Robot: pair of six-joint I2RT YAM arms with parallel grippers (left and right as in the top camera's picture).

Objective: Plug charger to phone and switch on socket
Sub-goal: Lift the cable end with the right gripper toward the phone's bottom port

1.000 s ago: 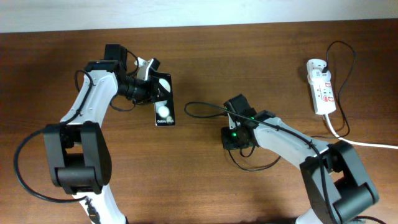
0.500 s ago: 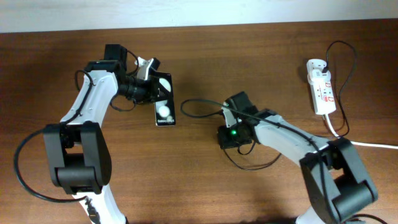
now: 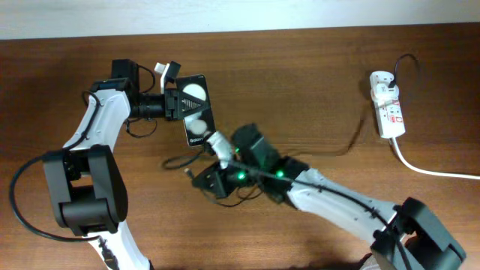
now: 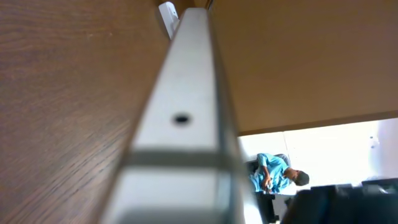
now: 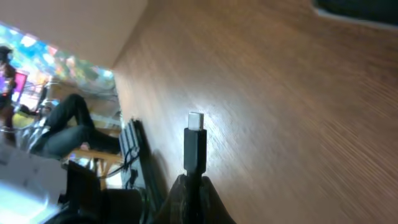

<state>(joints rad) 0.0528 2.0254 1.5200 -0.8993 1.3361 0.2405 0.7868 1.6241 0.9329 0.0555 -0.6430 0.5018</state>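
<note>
At table's left: left gripper (image 3: 176, 97) clamped on phone (image 3: 196, 112) edge
Centre: right gripper (image 5: 188, 191) pinching charger (image 5: 194, 148) plug, tip near phone, not touching
Far right: socket (image 3: 388, 112), well apart

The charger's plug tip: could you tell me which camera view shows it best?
The right wrist view: the plug tip stands close and sharp, its metal end up. Overhead shows it only small; the left wrist view misses it.

Glossy black phone (image 3: 196, 112) with two white glints; black charger (image 5: 194, 149) plug, silver tip; white socket (image 3: 388, 112) with red marks and white cord (image 3: 442, 172); brown wood-grain worktop (image 3: 315, 67).
</note>
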